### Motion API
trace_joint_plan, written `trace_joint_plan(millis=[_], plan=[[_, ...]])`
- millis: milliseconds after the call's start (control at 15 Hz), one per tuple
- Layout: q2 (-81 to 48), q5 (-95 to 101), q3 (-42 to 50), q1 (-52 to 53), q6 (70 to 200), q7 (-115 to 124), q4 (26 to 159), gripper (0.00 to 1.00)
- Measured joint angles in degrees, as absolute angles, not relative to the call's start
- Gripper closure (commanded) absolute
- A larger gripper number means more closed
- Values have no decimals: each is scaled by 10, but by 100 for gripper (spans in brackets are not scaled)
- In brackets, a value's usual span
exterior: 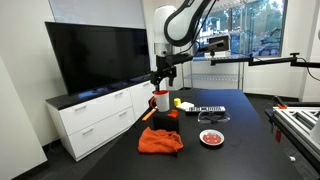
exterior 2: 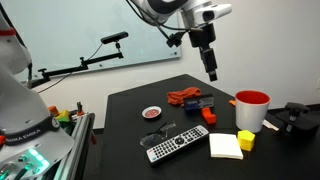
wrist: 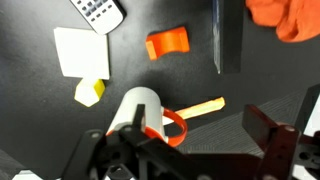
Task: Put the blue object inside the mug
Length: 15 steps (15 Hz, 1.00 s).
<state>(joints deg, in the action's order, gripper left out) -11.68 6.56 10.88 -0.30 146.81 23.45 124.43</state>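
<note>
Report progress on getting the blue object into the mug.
Done: nothing visible. The blue object seems to lie beside the cloth, outside the mug. In hand: the gripper hangs high above them, apparently carrying nothing. Left: grasp the blue object, carry it over the mug, drop it in.

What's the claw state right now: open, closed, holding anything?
Claw: open. It has its jaws apart and no held item; it hangs in the air near the mug.
</note>
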Motion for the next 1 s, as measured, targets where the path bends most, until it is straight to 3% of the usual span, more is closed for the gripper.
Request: trace_joint_plan(millis=[467,1000], plan=[[23,86,81,-5,1468,195,1416,0],[73,86,62,-24,1467,169,1476,0]])
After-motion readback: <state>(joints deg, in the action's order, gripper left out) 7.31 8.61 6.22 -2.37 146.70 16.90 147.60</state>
